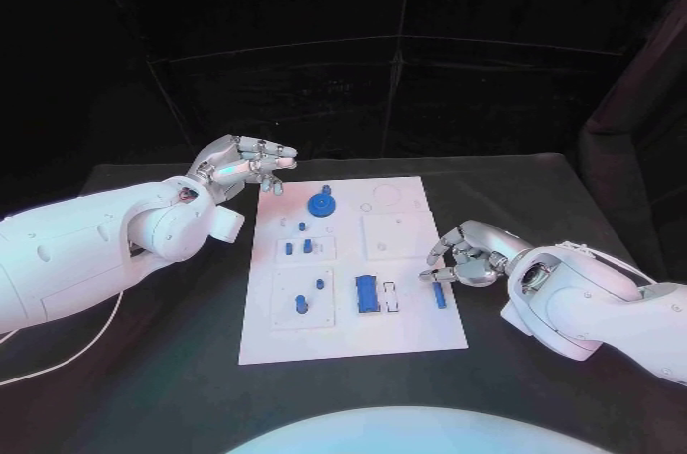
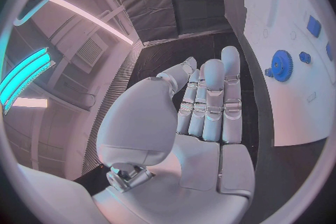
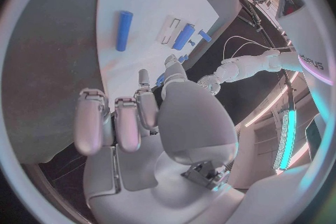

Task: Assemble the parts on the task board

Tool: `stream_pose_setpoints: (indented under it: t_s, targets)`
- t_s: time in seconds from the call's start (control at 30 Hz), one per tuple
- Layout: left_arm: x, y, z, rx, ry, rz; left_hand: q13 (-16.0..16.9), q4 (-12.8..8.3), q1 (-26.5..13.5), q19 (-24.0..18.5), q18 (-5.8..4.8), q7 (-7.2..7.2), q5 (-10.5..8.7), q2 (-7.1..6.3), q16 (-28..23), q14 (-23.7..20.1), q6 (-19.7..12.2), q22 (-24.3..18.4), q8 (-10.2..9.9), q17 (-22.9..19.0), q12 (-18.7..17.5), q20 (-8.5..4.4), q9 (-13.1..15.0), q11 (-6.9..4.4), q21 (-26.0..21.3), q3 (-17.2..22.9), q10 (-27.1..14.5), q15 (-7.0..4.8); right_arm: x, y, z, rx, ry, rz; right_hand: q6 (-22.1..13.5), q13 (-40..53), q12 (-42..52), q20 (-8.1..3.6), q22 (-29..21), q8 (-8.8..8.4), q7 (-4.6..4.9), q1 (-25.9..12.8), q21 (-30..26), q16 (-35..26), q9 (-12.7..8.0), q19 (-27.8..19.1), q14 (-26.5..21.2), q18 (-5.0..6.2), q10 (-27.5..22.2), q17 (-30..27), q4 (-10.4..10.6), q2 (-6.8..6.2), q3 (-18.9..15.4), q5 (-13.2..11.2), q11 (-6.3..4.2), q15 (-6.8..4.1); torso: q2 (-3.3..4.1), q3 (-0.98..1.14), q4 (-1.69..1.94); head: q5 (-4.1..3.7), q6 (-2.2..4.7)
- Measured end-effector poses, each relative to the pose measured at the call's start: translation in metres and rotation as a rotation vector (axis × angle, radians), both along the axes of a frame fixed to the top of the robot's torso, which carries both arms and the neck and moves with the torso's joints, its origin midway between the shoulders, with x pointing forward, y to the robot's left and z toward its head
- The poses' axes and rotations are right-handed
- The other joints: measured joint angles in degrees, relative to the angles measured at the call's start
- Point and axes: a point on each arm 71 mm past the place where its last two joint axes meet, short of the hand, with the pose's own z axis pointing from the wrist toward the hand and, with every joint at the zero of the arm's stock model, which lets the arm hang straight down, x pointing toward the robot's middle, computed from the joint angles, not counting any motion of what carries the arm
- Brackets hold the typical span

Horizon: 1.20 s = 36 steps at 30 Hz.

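The task board (image 1: 352, 330) lies mid-table with dark table (image 1: 544, 191) free on all sides. Blue parts (image 1: 368, 293) sit on it. Left hand (image 1: 243, 162) hovers at its far-left corner, right hand (image 1: 469, 254) at its right edge; both empty, fingers loosely apart

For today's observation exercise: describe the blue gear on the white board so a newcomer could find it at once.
Start at the white task board in the middle of the black table. Go to its far end, near the left hand. There lies the blue gear: round and toothed, unlike the small pegs and bars nearer the robot.
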Motion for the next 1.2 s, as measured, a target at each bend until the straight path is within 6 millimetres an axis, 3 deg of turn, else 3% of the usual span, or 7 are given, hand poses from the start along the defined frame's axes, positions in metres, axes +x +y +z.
stream_pose_setpoints:
  t_s: [0.17, 0.3, 0.5, 1.0, 1.2]
  targets:
    - [0.0, -0.002, 0.0, -0.002, 0.0, -0.004, 0.0, 0.0, 0.0, 0.0, 0.0, 0.0, 0.0, 0.0, 0.0, 0.0, 0.0, 0.0, 0.0, 0.0, 0.0, 0.0, 0.0, 0.0, 0.0, 0.0, 0.0, 0.0, 0.0, -0.012, 0.0, -0.033, -0.006, -0.015, 2.01, 0.0, 0.02, 0.08, 0.0, 0.0, -0.31, 0.32, 0.0, 0.0, -0.58, 0.08, -0.07, 0.0, -0.01, -0.01, -0.03, 0.32, -0.3, 1.96, 0.0, 0.07, -0.07, 0.03, -0.26, -0.44, 0.09]
    - [-0.001, -0.003, 0.0, -0.002, 0.001, -0.005, 0.0, 0.0, 0.0, 0.0, 0.0, 0.0, 0.0, 0.0, 0.0, 0.0, 0.0, 0.01, 0.0, -0.01, 0.19, 0.0, 0.0, 0.0, 0.0, 0.0, 0.0, 0.0, 0.0, -0.017, -0.003, -0.077, 0.011, -0.011, 2.82, 0.0, -0.69, 0.08, 0.0, 0.0, -0.55, 0.0, 0.0, 0.0, -1.03, 0.08, -0.07, 0.0, -0.01, -0.01, 0.5, 0.63, -1.6, -0.94, 0.0, 0.07, -0.07, 0.03, -0.29, -0.78, 0.08]
    - [-0.001, -0.003, -0.001, -0.002, 0.002, -0.006, 0.0, 0.0, 0.0, 0.0, 0.0, 0.0, 0.0, 0.0, 0.0, 0.0, 0.0, 0.01, 0.0, -0.06, 0.27, 0.0, 0.0, 0.0, 0.0, 0.0, 0.0, 0.0, 0.0, -0.017, -0.006, -0.146, 0.039, 0.015, 4.58, -0.01, -1.27, 0.08, 0.0, 0.46, -1.08, -0.88, -0.22, -0.07, -0.73, 0.08, -0.07, 0.0, -0.01, -0.01, 1.07, 0.48, -2.79, -2.35, 0.0, 0.07, -0.07, 0.03, -0.25, -1.07, 0.01]
    - [-0.001, -0.002, -0.002, -0.001, 0.004, -0.004, -0.01, 0.0, 0.0, 0.0, 0.0, 0.0, 0.0, 0.0, 0.0, 0.0, 0.0, 0.01, 0.0, -0.06, 0.27, 0.0, 0.0, 0.0, 0.0, 0.0, 0.0, 0.0, 0.002, -0.009, -0.014, -0.255, 0.075, 0.066, 5.23, -0.22, -1.27, 0.08, 0.0, 0.87, -1.35, -1.18, -0.22, -0.22, -0.02, 0.08, 0.15, 0.0, 0.01, -0.02, 1.2, 0.18, -3.23, -1.35, -0.45, -0.15, -0.07, 0.01, -0.15, -1.15, -0.37]
    - [-0.001, -0.002, -0.002, 0.0, 0.004, -0.004, -0.01, 0.0, 0.0, 0.0, 0.0, 0.0, 0.0, 0.0, 0.0, 0.0, 0.0, 0.01, 0.0, -0.05, 0.27, 0.0, 0.0, 0.0, 0.0, 0.0, 0.0, 0.0, 0.004, -0.002, -0.015, -0.27, 0.069, 0.081, 5.23, 0.29, -0.89, 0.08, 0.0, 0.87, -1.35, 0.46, -0.22, -0.22, 0.19, 0.08, 0.14, 0.0, 0.0, -0.02, -0.15, 1.44, -2.55, -0.71, -0.44, -0.14, -0.07, 0.0, -0.15, -1.17, -0.41]
